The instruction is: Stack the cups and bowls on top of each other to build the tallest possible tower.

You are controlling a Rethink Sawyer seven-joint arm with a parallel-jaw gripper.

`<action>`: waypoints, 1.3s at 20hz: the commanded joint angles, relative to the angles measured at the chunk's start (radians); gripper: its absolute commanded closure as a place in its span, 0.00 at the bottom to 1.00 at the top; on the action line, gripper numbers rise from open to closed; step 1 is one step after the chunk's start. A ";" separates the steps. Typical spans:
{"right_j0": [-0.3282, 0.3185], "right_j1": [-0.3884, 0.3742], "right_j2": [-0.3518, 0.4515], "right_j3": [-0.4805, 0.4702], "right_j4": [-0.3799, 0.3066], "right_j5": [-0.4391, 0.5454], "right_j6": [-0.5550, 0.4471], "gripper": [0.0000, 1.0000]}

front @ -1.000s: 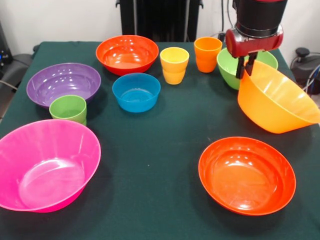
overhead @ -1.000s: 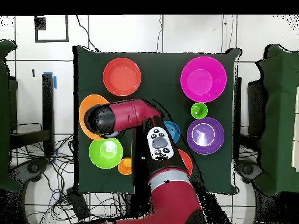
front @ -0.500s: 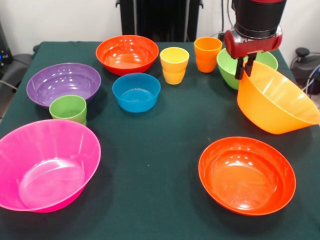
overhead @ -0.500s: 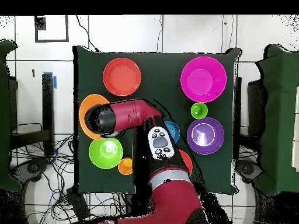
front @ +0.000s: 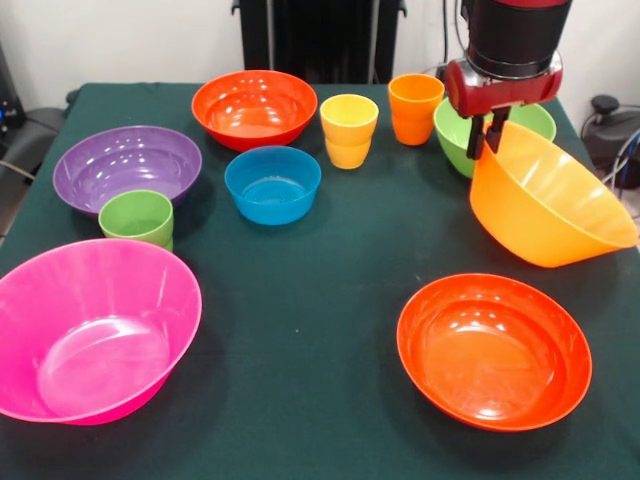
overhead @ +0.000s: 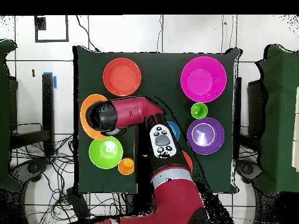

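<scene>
The jaws (front: pixel 488 135) are closed on the rim of the large orange bowl (front: pixel 550 205), which hangs tilted above the desk (front: pixel 330 300), near the green bowl (front: pixel 455 135). Gripped only at one edge, it may slip or swing and knock that bowl.

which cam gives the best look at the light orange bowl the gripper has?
Front view. The light orange bowl shows nearly whole, tilted, with the gripper clamped on its rim. In the overhead view the arm covers most of it; only an orange crescent shows.
</scene>
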 commanded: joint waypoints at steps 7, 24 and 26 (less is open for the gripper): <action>-0.041 0.067 0.097 -0.105 -0.101 0.101 -0.199 1.00; -0.083 0.102 0.154 -0.181 -0.176 0.152 -0.265 1.00; -0.087 0.101 0.156 -0.184 -0.187 0.160 -0.264 1.00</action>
